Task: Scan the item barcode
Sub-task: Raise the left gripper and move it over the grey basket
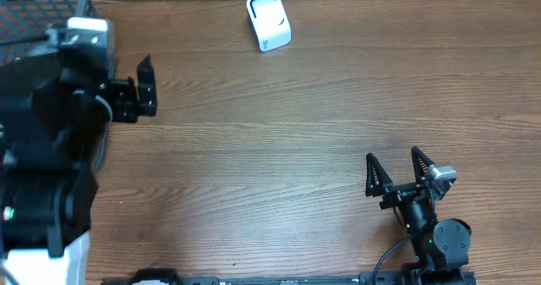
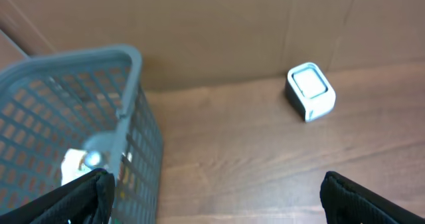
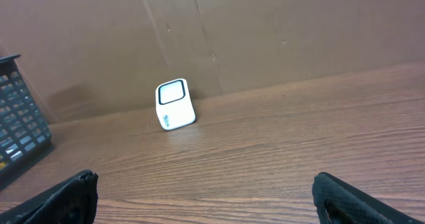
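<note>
At the worktop's far left corner, the basket (image 2: pixel 126 58) holds a pale item (image 2: pixel 81 160), hard to make out. The left gripper (image 1: pixel 145 86), fingers wide, should descend inside, then show the barcode to the far-edge scanner (image 1: pixel 268 20); the right gripper (image 1: pixel 392 162) is wide too

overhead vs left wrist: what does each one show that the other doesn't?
Overhead only: the right pincer, open with nothing in it, and the bulk of both arms. Left wrist only: the inside of the grey basket, with a pale object at its mesh, too unclear to name, and the cardboard wall behind. Both: the white scanner standing on the wooden table.
</note>
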Controlling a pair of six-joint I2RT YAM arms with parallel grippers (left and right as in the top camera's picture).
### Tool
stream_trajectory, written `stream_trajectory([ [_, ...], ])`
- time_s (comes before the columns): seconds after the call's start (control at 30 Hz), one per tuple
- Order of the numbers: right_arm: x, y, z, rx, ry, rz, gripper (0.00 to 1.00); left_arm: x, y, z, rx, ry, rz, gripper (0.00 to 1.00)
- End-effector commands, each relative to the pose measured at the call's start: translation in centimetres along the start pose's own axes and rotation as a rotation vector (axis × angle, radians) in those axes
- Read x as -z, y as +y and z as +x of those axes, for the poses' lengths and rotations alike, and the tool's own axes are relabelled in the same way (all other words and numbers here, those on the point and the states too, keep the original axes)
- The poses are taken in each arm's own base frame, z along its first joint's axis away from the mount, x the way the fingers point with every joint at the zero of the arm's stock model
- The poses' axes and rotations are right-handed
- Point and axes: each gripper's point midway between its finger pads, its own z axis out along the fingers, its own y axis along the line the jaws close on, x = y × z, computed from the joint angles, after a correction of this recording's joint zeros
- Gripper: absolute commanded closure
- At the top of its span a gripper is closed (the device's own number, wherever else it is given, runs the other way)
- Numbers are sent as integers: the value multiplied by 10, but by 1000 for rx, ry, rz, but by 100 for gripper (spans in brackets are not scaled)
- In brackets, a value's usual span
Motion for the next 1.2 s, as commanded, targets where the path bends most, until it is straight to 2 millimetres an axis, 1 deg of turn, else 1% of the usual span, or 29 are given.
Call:
stream_trajectory([
  [0.0,0,0,2,-6,-1,-3,0,-8,-2,-1,-8,22,11,0],
  [0.17,0,0,2,-6,-1,-4,0,-26,-4,12,-11,94,19,0],
  [0.4,0,0,2,-6,-1,-4,0,-34,-5,18,-12,127,22,0],
  [0.43,0,0,2,-6,-1,-3,0,-35,-5,19,-12,128,22,4],
  [0.5,0,0,2,-6,-1,-3,0,-36,-4,20,-12,133,19,22],
  [0.6,0,0,2,-6,-1,-4,0,-40,-3,21,-13,142,12,65],
  [0.63,0,0,2,-6,-1,-3,0,-41,-3,22,-13,146,12,75],
  [0.67,0,0,2,-6,-1,-4,0,-43,-3,23,-13,150,13,80],
  [0.73,0,0,2,-6,-1,-3,0,-47,-4,25,-14,162,16,85],
  [0.9,0,0,2,-6,-1,-3,0,-57,-6,31,-14,193,24,87],
  [1.0,0,0,2,-6,-1,-3,0,-62,-9,33,-13,204,41,96],
  [1.17,0,0,2,-6,-1,-4,0,-66,-16,34,-9,210,80,96],
])
